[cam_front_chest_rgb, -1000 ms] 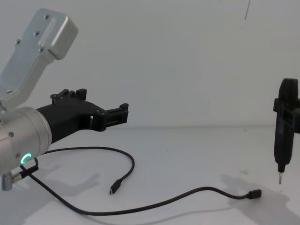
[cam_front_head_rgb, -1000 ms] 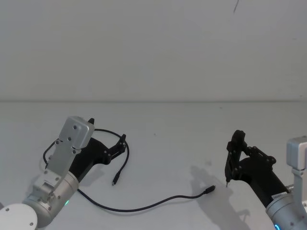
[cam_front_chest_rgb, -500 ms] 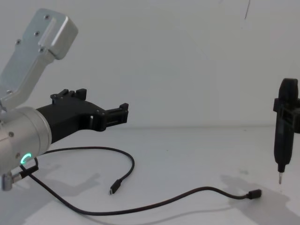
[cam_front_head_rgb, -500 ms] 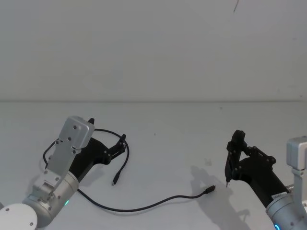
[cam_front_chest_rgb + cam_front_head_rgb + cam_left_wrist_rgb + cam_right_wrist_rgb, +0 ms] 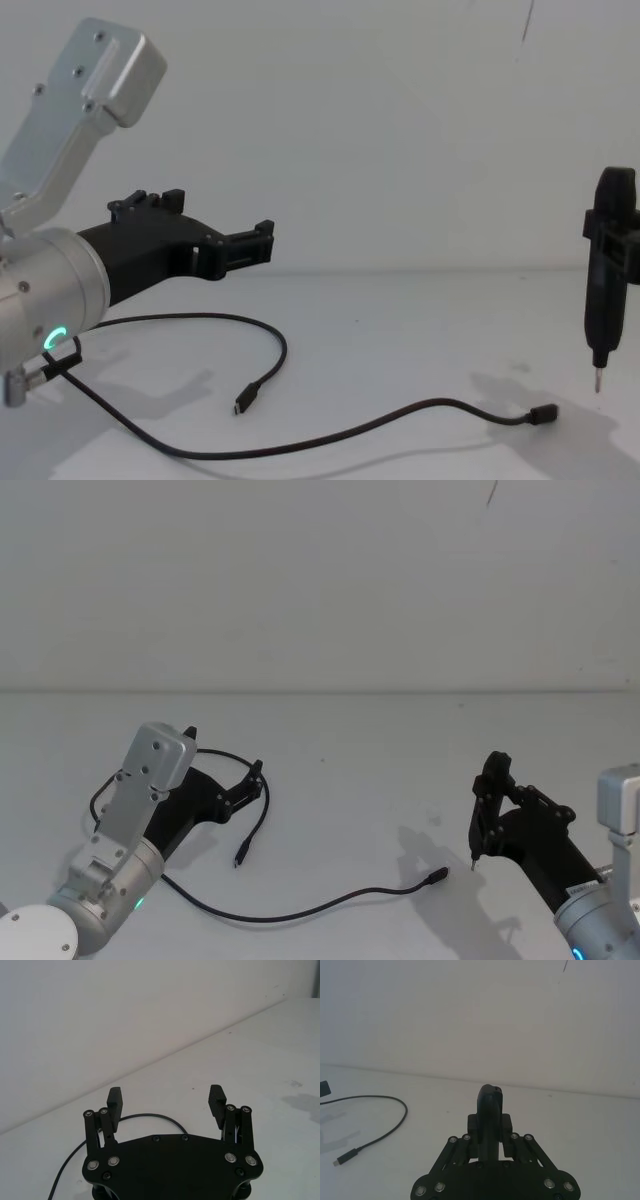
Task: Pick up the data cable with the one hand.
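Observation:
The data cable [image 5: 300,914] is thin and black and lies slack on the white table. One plug [image 5: 239,860] rests near the left arm and the other plug [image 5: 437,877] toward the right. My left gripper [image 5: 254,778] hovers open over the cable's loop [image 5: 275,345], a little above the table and touching nothing. Its arm has a green ring [image 5: 52,338]. From the left wrist, the spread gripper [image 5: 167,1097] has the cable [image 5: 150,1116] curving beneath it. My right gripper [image 5: 489,798] stands near the right plug, shut on a slim upright black tool [image 5: 607,270] with a pin tip.
The white tabletop [image 5: 350,770] runs back to a plain white wall [image 5: 320,580]. A white round part of the robot [image 5: 35,935] sits at the lower left. The cable [image 5: 395,1125] also runs along the table in the right wrist view.

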